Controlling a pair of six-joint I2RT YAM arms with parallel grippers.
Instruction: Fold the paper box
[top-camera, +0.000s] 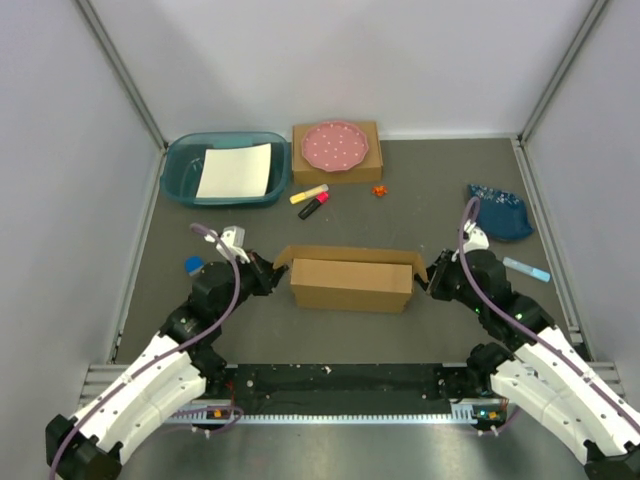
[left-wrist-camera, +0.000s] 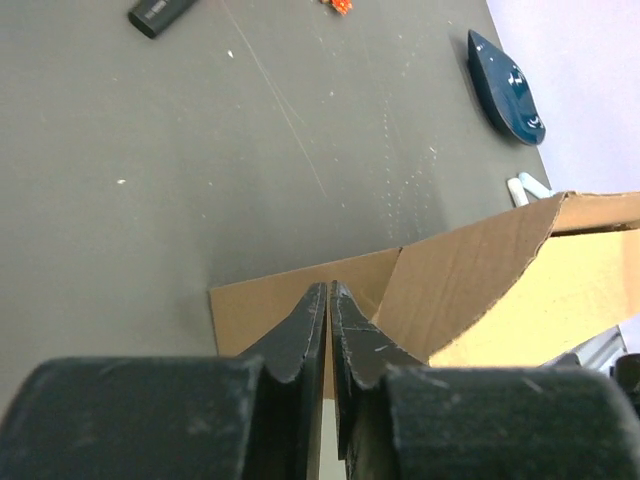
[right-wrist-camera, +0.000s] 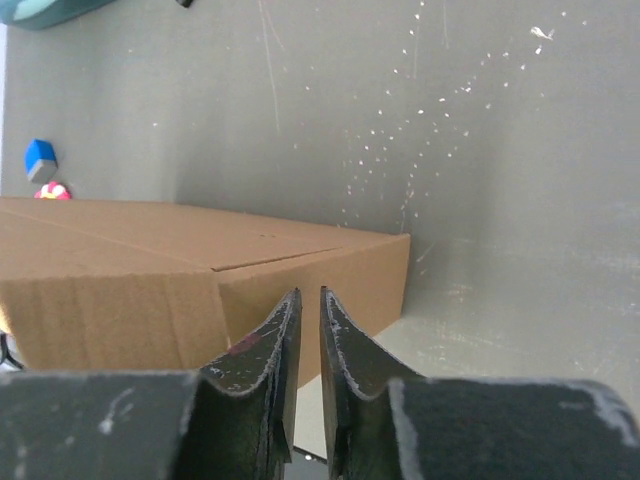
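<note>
step: squaring up paper box (top-camera: 350, 285) ends | left gripper (left-wrist-camera: 329, 290) nearly shut at flap (left-wrist-camera: 260, 310), right gripper (right-wrist-camera: 308, 295) narrow, empty | next: prob tuck end flaps in

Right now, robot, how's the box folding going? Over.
Left gripper closed at paper box left end. Right gripper barely open, right end. Box up, end flaps out. Nothing blocking.
</note>
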